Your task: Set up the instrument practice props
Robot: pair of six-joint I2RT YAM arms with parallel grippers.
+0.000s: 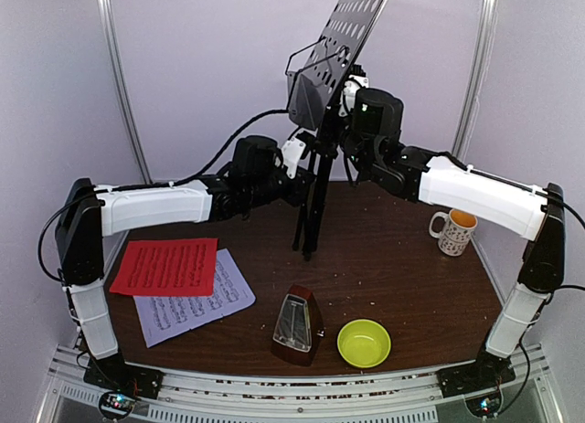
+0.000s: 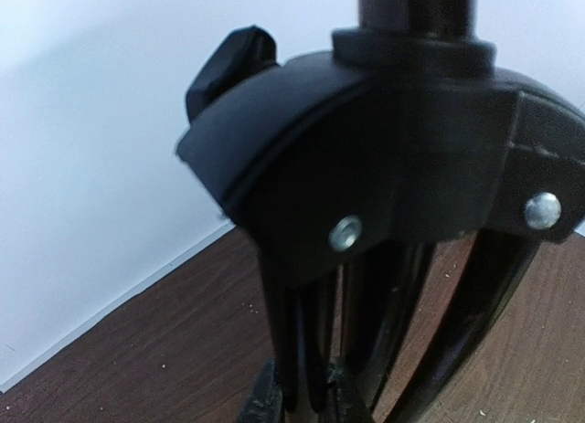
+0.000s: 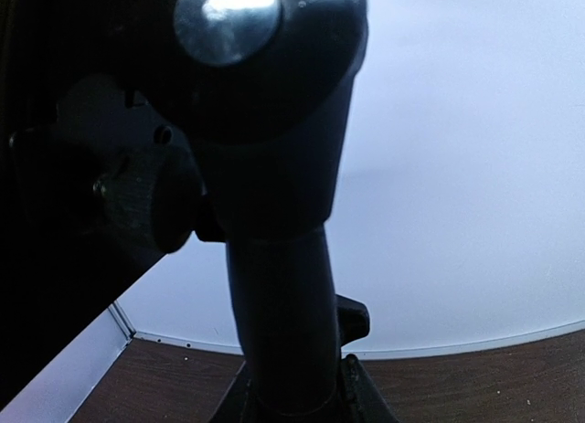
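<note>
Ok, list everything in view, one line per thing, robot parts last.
music stand: one, black, far centre of the table, legs drawn in, held by both grippers
red sheet: one, red, near left, overlapping the white sheet
white sheet: one, white, near left, partly under the red sheet
metronome: one, brown, near centre, upright
bowl: one, yellow-green, right of the metronome, apart from it
mug: one, white with a pattern, far right
table: one, dark brown wood
left gripper: one, black, closed on the stand's legs, low down
right gripper: one, black, closed on the stand's pole, just under the desk
</note>
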